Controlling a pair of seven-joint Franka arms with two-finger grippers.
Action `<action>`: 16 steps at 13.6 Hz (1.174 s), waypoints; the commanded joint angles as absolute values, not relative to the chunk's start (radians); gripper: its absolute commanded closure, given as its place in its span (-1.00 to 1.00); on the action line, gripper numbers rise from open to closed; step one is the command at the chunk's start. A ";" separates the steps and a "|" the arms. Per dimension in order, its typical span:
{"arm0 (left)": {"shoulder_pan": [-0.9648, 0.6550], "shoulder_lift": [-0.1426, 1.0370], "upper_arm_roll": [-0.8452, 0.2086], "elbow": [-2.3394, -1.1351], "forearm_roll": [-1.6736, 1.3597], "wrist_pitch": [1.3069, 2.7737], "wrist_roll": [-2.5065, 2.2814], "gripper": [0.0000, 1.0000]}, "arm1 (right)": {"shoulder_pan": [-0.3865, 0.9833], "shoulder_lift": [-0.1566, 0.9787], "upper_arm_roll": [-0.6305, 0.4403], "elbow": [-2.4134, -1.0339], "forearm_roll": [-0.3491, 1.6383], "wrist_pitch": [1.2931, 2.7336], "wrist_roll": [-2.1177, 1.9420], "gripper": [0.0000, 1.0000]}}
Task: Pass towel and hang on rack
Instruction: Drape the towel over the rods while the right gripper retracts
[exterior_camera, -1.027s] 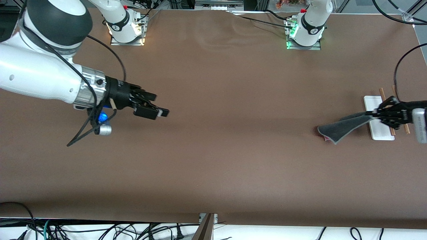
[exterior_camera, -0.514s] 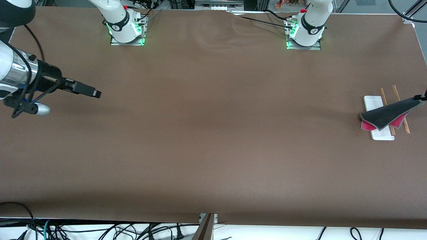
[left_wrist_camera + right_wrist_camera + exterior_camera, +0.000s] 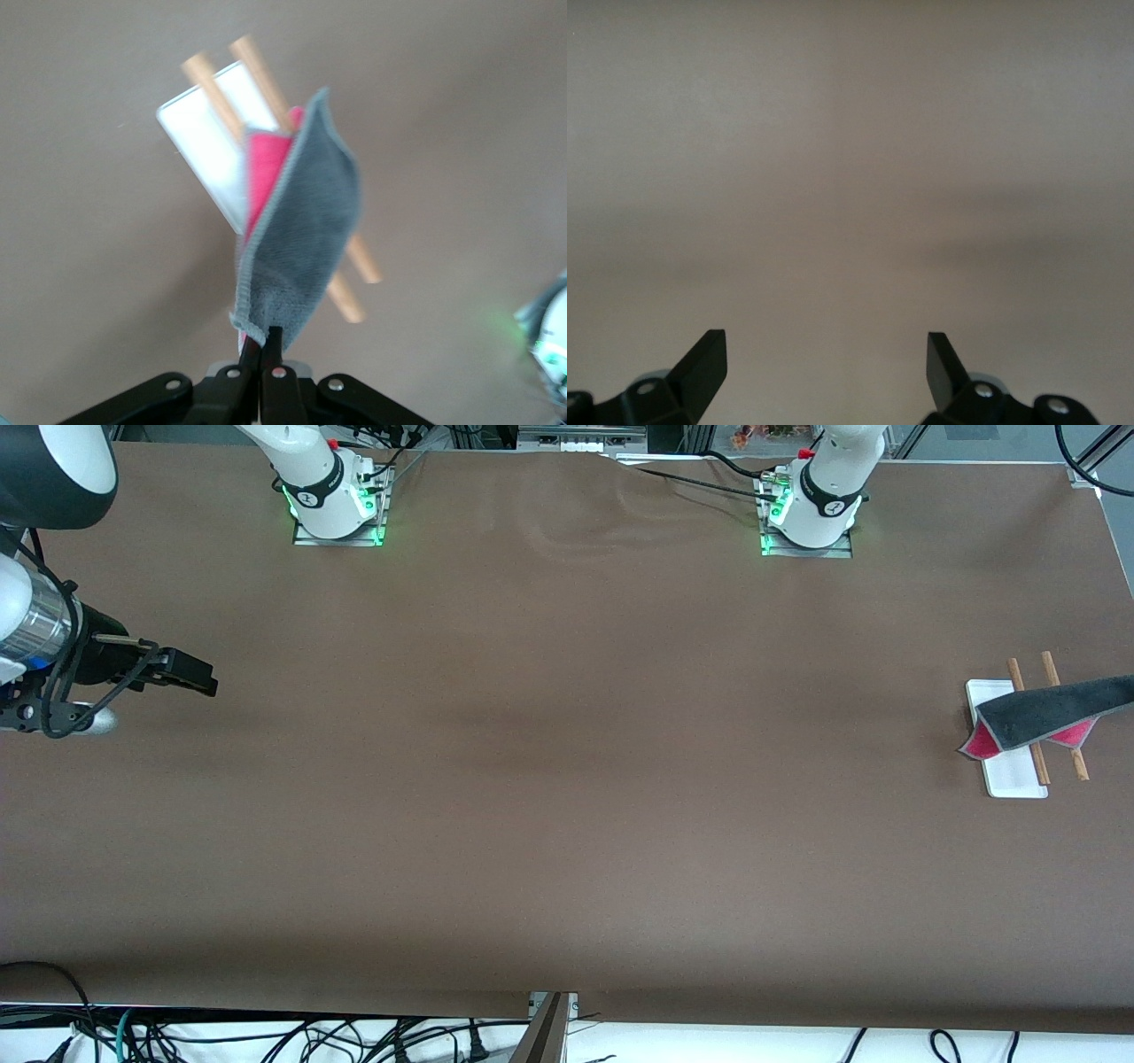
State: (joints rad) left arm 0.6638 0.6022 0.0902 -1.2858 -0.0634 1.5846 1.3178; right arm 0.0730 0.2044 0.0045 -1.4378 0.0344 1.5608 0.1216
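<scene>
The towel [image 3: 1045,717], dark grey with pink underside, hangs in the air over the rack [image 3: 1001,775] at the left arm's end of the table. The rack has a flat white base and two brown rods [image 3: 1074,757]. My left gripper is out of the front view past its edge; in the left wrist view the left gripper [image 3: 262,345] is shut on the towel's [image 3: 306,230] corner, above the rack [image 3: 199,133]. My right gripper [image 3: 199,675] is open and empty over the table at the right arm's end; its wrist view [image 3: 826,354] shows only bare table.
The two arm bases [image 3: 332,505] [image 3: 811,509] stand along the table's edge farthest from the front camera. Cables [image 3: 266,1036] lie below the table's near edge. The brown tabletop [image 3: 567,779] holds nothing else.
My left gripper has carried the towel over the rack, leaving the front view. My right arm has pulled back toward its end of the table.
</scene>
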 commanded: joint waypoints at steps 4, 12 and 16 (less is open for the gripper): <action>0.698 0.718 0.080 -1.255 -0.052 1.712 1.347 1.00 | 0.087 0.158 0.002 -1.483 -0.049 1.580 0.022 -0.99; 0.699 0.776 0.080 -1.258 -0.075 1.736 1.335 0.61 | 0.095 0.186 0.005 -1.482 -0.049 1.591 0.040 -0.99; 0.700 0.784 0.080 -1.250 -0.092 1.758 1.335 -1.00 | 0.077 0.190 -0.002 -1.483 -0.043 1.601 0.043 -0.99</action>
